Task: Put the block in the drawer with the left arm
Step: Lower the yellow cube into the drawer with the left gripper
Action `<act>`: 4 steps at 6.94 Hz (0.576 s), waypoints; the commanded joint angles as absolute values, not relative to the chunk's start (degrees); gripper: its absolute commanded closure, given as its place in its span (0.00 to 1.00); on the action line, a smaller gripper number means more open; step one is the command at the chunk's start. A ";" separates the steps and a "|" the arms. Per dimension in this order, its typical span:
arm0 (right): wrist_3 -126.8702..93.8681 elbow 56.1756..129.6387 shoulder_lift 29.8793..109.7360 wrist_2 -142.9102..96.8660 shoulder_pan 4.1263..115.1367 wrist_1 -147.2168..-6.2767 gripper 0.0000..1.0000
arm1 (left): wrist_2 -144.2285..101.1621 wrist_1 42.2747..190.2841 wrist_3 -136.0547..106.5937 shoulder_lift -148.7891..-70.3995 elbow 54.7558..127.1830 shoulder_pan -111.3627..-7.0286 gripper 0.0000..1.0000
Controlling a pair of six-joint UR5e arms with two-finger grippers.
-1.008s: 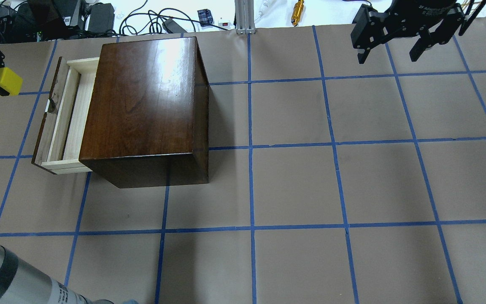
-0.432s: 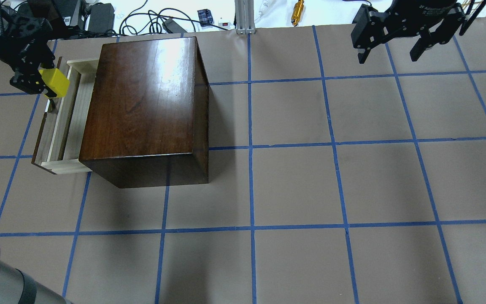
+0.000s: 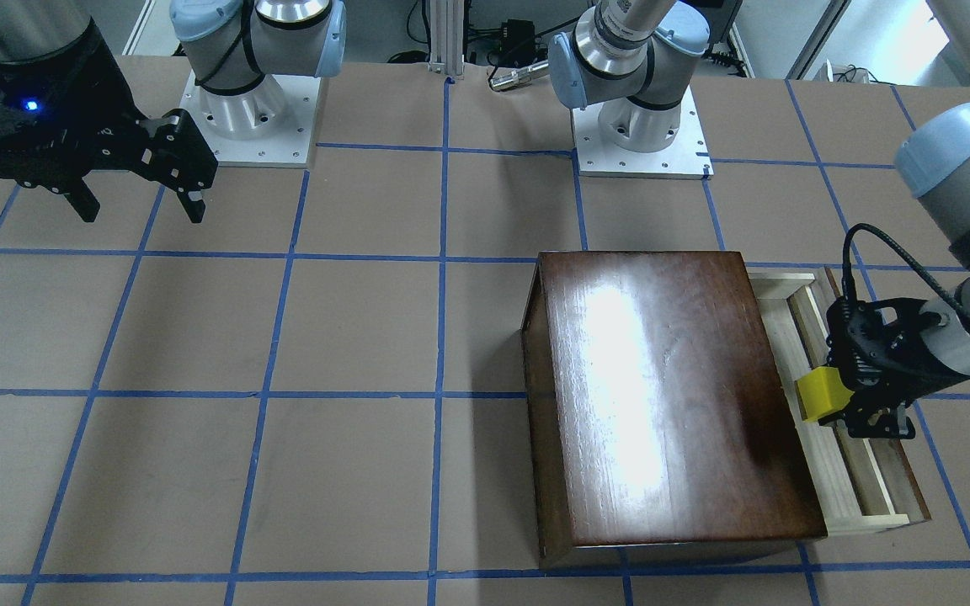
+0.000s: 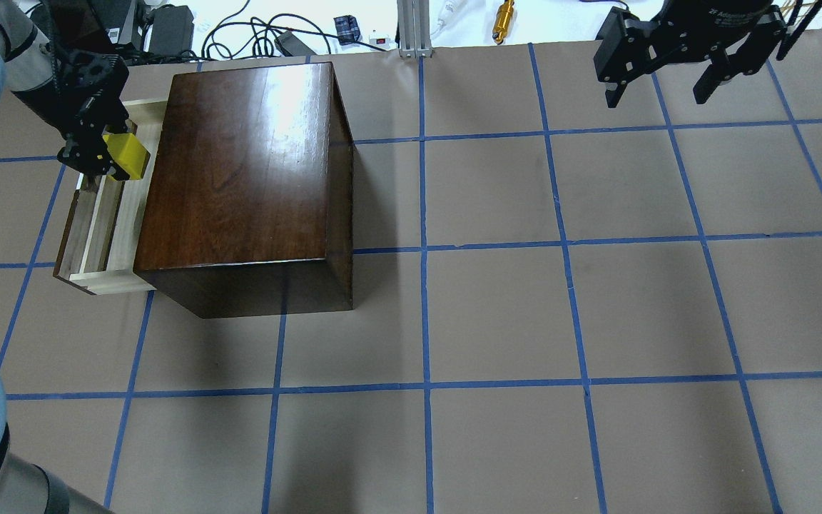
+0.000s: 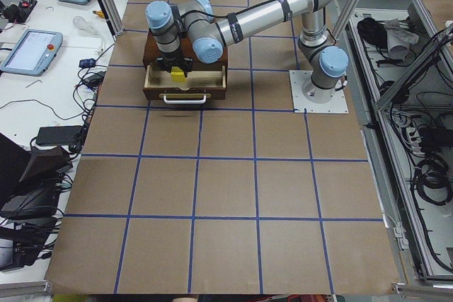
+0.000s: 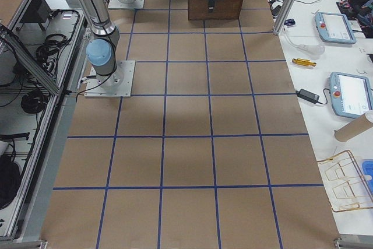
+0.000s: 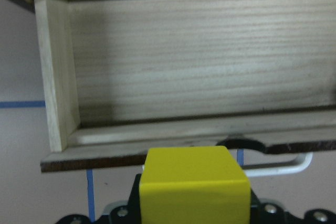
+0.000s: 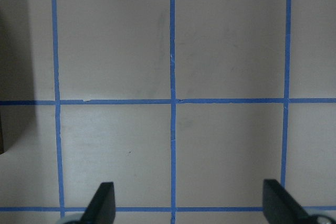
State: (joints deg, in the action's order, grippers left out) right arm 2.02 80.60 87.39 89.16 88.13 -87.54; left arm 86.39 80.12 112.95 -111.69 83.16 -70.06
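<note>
The yellow block (image 4: pixel 128 155) is clamped in my left gripper (image 4: pixel 108 155), which is shut on it. It hangs just above the far end of the open drawer (image 4: pixel 113 228), a pale wood tray pulled out of the dark-brown cabinet (image 4: pixel 240 171) to its left. In the front-facing view the block (image 3: pixel 822 394) sits over the drawer (image 3: pixel 839 480), held by the left gripper (image 3: pixel 851 402). In the left wrist view the block (image 7: pixel 194 187) is over the drawer's front panel, with the bare drawer floor (image 7: pixel 199 77) beyond. My right gripper (image 4: pixel 657 96) is open and empty at the far right.
The drawer's metal handle (image 7: pixel 283 167) sticks out below its front panel. Cables, a metal post (image 4: pixel 411 28) and a brass cylinder (image 4: pixel 504 20) lie along the back edge. The right wrist view shows its open fingers (image 8: pixel 102 205) over brown paper with blue tape lines.
My left gripper has carried the yellow block rightward from the table's left edge to above the open drawer. The right arm has not moved.
</note>
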 commanded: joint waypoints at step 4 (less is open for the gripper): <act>2.02 80.60 87.36 89.12 88.07 -87.54 0.00 | 86.48 78.66 112.94 -111.44 85.87 -69.79 1.00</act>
